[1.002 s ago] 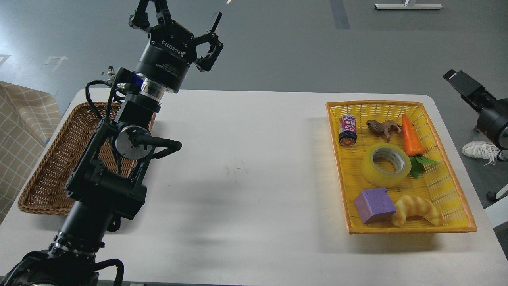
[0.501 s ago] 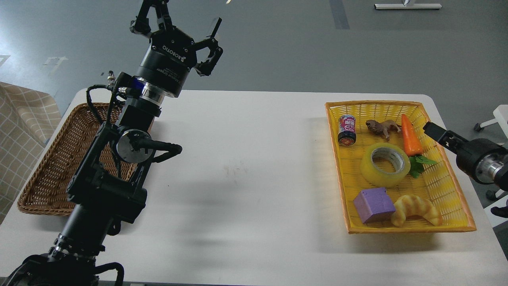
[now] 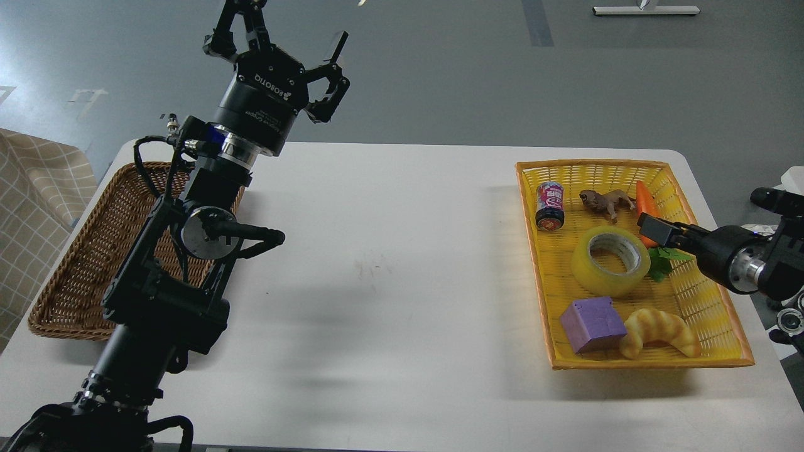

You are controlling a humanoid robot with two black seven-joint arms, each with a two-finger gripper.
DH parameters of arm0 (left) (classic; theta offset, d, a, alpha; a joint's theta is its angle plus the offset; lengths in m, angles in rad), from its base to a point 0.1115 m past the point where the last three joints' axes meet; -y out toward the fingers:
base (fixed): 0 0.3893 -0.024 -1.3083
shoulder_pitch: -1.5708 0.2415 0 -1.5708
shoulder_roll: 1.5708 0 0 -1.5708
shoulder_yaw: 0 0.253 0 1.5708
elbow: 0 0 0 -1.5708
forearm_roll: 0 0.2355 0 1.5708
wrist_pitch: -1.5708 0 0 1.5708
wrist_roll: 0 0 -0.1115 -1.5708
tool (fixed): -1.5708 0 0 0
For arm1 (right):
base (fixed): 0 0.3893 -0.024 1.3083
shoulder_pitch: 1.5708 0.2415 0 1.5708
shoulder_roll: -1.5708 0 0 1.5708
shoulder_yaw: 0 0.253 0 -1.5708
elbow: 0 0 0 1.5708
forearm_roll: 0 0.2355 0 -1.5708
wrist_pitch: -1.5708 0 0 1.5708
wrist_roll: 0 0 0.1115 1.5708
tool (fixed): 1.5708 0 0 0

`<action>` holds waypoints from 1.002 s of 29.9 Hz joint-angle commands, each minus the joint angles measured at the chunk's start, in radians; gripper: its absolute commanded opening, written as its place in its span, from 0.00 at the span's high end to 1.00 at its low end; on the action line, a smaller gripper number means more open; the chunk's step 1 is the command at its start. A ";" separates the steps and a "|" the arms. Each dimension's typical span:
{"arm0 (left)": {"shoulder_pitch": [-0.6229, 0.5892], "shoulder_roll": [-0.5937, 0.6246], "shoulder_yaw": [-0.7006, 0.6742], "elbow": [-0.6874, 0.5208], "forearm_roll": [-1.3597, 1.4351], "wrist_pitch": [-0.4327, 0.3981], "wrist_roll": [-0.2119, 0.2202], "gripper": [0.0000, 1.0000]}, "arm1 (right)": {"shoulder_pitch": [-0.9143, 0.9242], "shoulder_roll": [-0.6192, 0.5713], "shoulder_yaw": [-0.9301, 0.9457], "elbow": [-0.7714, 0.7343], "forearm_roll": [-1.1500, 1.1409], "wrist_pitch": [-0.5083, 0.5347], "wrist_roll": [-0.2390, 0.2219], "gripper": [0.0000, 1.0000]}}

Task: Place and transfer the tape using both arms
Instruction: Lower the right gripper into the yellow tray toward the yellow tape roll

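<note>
Right gripper (image 3: 653, 230) is hovering beside the tape (image 3: 610, 261) inside the yellow basket (image 3: 710, 295), lining up to grab; can't tell its jaw state. Left gripper (image 3: 282, 37) is waiting, splayed.

The left arm (image 3: 169, 276) is black and jointed, with a silver disc on one joint, looped black cables and a blue-lit ring; white "ROBOTIQ" lettering marks its gripper (image 3: 279, 25) at 12 o'clock. The right arm (image 3: 747, 260) is black with a silver band.

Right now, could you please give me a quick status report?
Left gripper open, raised. Right gripper over yellow basket, state unclear. Tape flat in basket. Toy carrot beside right gripper.
</note>
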 commanded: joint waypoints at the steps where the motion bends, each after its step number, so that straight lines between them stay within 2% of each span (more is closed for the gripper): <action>1: 0.002 0.002 -0.006 0.000 0.000 0.000 0.000 0.02 | 0.002 -0.014 -0.007 -0.016 -0.033 0.000 0.020 0.08; 7: 0.011 0.025 -0.008 -0.003 0.000 -0.001 -0.002 0.02 | -0.009 -0.014 -0.009 -0.022 -0.119 0.001 0.065 0.08; 20: 0.013 0.008 -0.004 -0.006 0.000 -0.001 -0.002 0.02 | -0.003 -0.004 -0.059 -0.027 -0.123 0.001 0.066 0.11; 26: 0.016 0.007 -0.006 -0.006 0.000 -0.001 -0.002 0.02 | 0.003 0.014 -0.078 -0.089 -0.126 0.001 0.066 0.11; 30: 0.017 0.005 -0.006 -0.006 0.000 -0.001 -0.003 0.02 | 0.006 0.034 -0.079 -0.106 -0.121 0.000 0.068 0.15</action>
